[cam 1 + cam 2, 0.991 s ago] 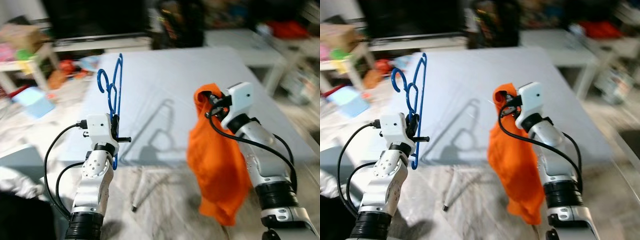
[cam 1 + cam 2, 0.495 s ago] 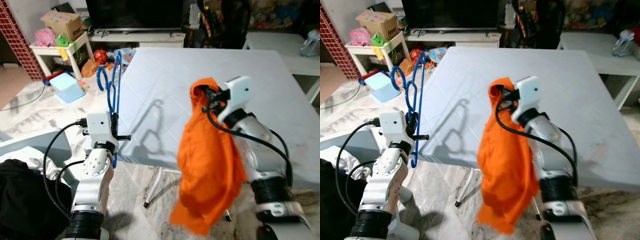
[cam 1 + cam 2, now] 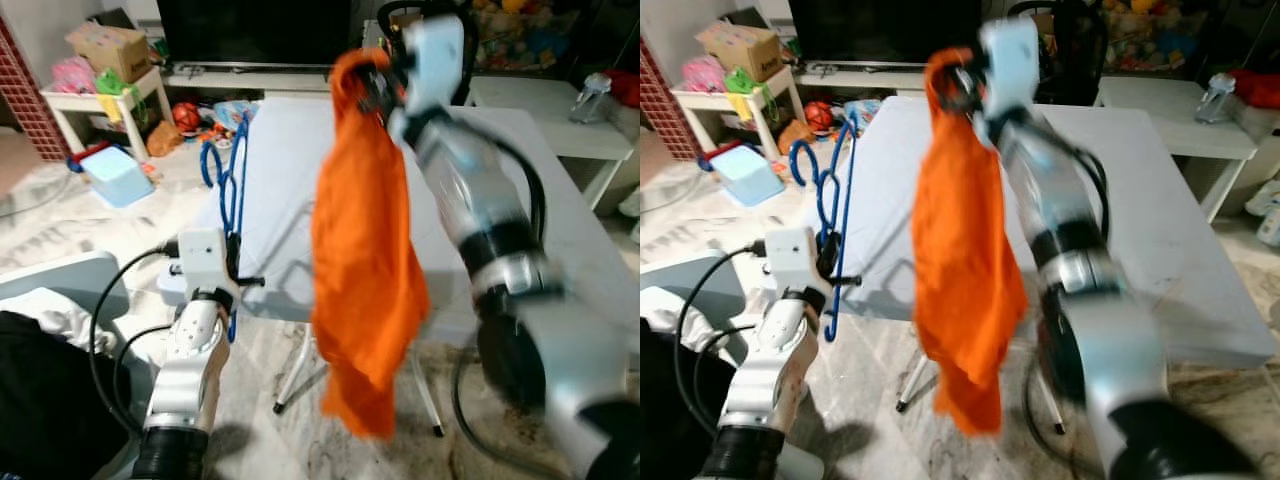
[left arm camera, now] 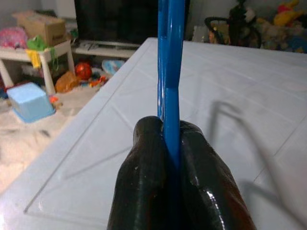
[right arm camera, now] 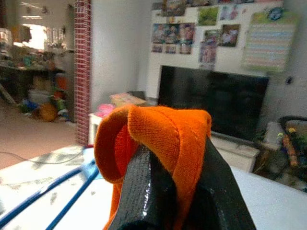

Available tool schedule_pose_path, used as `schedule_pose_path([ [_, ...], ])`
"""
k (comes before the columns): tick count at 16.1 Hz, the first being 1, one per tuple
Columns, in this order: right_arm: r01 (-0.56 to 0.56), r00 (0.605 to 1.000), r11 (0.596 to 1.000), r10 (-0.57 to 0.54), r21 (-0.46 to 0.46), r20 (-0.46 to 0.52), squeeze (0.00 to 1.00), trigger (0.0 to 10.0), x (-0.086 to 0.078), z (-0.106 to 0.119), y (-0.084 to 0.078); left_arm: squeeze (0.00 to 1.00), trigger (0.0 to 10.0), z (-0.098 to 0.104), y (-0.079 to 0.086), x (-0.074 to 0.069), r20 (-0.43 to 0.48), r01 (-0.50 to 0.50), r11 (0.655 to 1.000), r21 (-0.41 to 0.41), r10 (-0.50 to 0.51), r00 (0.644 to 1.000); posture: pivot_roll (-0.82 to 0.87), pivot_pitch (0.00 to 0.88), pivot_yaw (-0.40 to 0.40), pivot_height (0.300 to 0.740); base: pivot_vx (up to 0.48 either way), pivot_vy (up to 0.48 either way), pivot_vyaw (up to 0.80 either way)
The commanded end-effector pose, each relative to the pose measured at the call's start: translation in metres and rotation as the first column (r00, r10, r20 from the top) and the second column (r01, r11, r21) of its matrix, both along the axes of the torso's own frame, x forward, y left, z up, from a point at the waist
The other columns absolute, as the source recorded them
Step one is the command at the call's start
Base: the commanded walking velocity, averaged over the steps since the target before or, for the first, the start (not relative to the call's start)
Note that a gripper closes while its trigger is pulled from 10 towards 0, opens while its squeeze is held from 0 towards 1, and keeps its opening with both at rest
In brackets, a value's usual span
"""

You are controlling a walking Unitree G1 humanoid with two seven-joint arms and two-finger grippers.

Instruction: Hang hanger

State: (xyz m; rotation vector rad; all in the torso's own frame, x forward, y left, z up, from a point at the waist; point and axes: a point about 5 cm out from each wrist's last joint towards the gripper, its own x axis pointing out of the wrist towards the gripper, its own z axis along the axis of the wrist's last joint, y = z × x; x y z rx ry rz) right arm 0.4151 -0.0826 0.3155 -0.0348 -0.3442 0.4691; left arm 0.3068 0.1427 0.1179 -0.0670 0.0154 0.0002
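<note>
Gripping blue hanger (image 3: pixel 232 170), left pincer (image 4: pixel 170 158); right pincer (image 5: pixel 165 184) pinching orange garment (image 3: pixel 362 260).

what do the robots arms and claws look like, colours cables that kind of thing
Both arms are silver metal with black ring joints and loose black cables looping alongside. Each wrist carries a white boxy housing. The left claw and right claw each have two long, glossy black fingers with rounded tips.
</note>
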Motion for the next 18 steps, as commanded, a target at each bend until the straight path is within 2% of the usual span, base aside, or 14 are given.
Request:
schedule_pose_path([
  [1, 0.063, 0.994, 0.995, -0.069, 0.075, 0.079, 0.0, 10.0, 0.0, 0.035, -0.005, 0.0, 10.0, 0.005, 0.002, -0.002, 0.01, -0.007, 1.0, -0.003, 0.007, 1.0, -0.01, 0.0, -0.038, 0.74, 0.0, 0.0, 0.0],
  [2, 0.11, 0.985, 0.984, -0.127, 0.137, 0.12, 0.0, 10.0, -0.001, 0.058, -0.011, 0.0, 10.0, 0.004, 0.002, -0.003, 0.008, -0.004, 1.0, -0.01, 0.004, 1.0, -0.01, 0.0, -0.043, 0.74, 0.0, 0.0, 0.0],
  [4, 0.167, 0.956, 0.972, -0.201, 0.167, 0.212, 0.0, 10.0, -0.006, 0.09, -0.019, 0.0, 10.0, 0.004, -0.001, -0.006, 0.011, 0.013, 1.0, -0.023, -0.013, 1.0, 0.01, 0.0, -0.058, 0.74, 0.0, 0.0, 0.0],
  [5, 0.218, 0.923, 0.961, -0.26, 0.172, 0.282, 0.0, 10.0, -0.012, 0.11, -0.025, 0.0, 10.0, 0.006, -0.003, -0.008, 0.021, 0.018, 1.0, -0.022, -0.018, 1.0, 0.02, 0.0, -0.067, 0.74, 0.0, 0.0, 0.0],
  [7, 0.286, 0.896, 0.943, -0.326, 0.168, 0.303, 0.0, 10.0, -0.012, 0.116, -0.035, 0.0, 10.0, 0.006, -0.002, -0.01, 0.026, 0.007, 1.0, -0.029, -0.006, 1.0, 0.02, 0.0, -0.076, 0.74, 0.0, 0.0, 0.0],
  [9, 0.349, 0.9, 0.933, -0.358, 0.084, 0.247, 0.0, 10.0, -0.003, 0.086, -0.037, 0.0, 10.0, 0.007, -0.003, -0.011, 0.029, 0.002, 1.0, -0.031, -0.001, 1.0, 0.02, 0.0, -0.077, 0.74, 0.0, 0.0, 0.0],
  [10, 0.372, 0.91, 0.928, -0.364, -0.006, 0.199, 0.0, 10.0, 0.004, 0.058, -0.036, 0.0, 10.0, 0.008, -0.003, -0.011, 0.032, 0.004, 1.0, -0.031, -0.003, 0.999, 0.02, 0.0, -0.077, 0.74, 0.0, 0.0, 0.0],
  [11, 0.377, 0.926, 0.9, -0.37, -0.221, 0.074, 0.0, 10.0, 0.012, 0.004, -0.034, 0.0, 10.0, 0.008, -0.004, -0.011, 0.034, 0.008, 0.999, -0.034, -0.007, 0.999, 0.02, 0.0, -0.07, 0.74, 0.0, 0.0, 0.0],
  [12, 0.358, 0.928, 0.885, -0.371, -0.296, 0.013, 0.0, 10.0, 0.014, -0.02, -0.035, 0.0, 10.0, 0.008, -0.005, -0.011, 0.032, 0.012, 0.999, -0.04, -0.011, 0.999, 0.02, 0.0, -0.07, 0.74, 0.0, 0.0, 0.0],
  [13, 0.297, 0.929, 0.899, -0.35, -0.321, -0.122, 1.0, 10.0, 0.012, -0.056, -0.04, 0.0, 10.0, 0.007, -0.006, -0.012, 0.027, 0.021, 0.999, -0.042, -0.019, 0.999, 0.01, 0.0, -0.061, 0.74, 0.0, 0.0, 0.0],
  [14, 0.269, 0.924, 0.904, -0.34, -0.331, -0.178, 1.0, 10.0, 0.01, -0.074, -0.043, 0.0, 10.0, 0.006, -0.006, -0.012, 0.024, 0.029, 0.999, -0.04, -0.028, 0.999, 0.01, 0.0, -0.056, 0.74, 0.0, 0.0, 0.0],
  [16, 0.216, 0.932, 0.912, -0.299, -0.349, -0.205, 1.0, 10.0, 0.008, -0.086, -0.053, 0.0, 10.0, 0.006, -0.008, -0.012, 0.018, 0.044, 0.998, -0.043, -0.043, 0.999, 0.0, 0.0, -0.044, 0.74, 0.0, 0.0, 0.0],
  [18, 0.178, 0.941, 0.921, -0.262, -0.346, -0.215, 1.0, 10.0, 0.006, -0.084, -0.066, 0.0, 10.0, 0.006, -0.012, -0.01, 0.015, 0.066, 0.997, -0.045, -0.065, 0.998, -0.01, 0.0, -0.038, 0.74, 0.0, 0.0, 0.0],
])
